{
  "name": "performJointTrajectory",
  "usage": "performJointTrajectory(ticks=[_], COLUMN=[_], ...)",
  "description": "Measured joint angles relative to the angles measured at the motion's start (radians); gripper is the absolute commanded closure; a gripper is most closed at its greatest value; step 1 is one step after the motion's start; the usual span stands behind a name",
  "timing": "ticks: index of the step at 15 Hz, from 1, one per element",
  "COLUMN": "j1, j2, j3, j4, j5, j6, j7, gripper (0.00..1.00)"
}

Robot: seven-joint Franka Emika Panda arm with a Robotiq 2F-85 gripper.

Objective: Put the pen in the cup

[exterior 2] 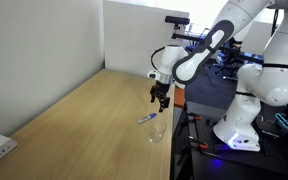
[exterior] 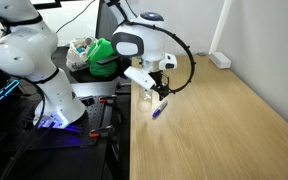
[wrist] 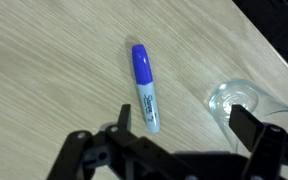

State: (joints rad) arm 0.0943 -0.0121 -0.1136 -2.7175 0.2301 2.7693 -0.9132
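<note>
The blue-purple pen lies flat on the wooden table, its lighter end toward the camera. It also shows in both exterior views. The small clear cup stands upright beside the pen near the table's edge; it shows faintly in an exterior view. My gripper is open and empty and hovers well above the table. One finger is by the pen's lighter end and the other is over the cup. It shows in both exterior views.
The table edge runs close to the cup, with the robot base and dark floor beyond. A green bag sits behind the arm. A white power strip lies at the far table corner by the wall.
</note>
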Motion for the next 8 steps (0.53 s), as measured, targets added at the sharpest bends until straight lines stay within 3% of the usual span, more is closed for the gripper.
performJointTrajectory(ticks=[8], j1=[-0.086], j2=[0.138], j3=[0.077], j4=[0.097], j5=[-0.008], j6=[0.000], j7=[-0.160], gripper=[0.00])
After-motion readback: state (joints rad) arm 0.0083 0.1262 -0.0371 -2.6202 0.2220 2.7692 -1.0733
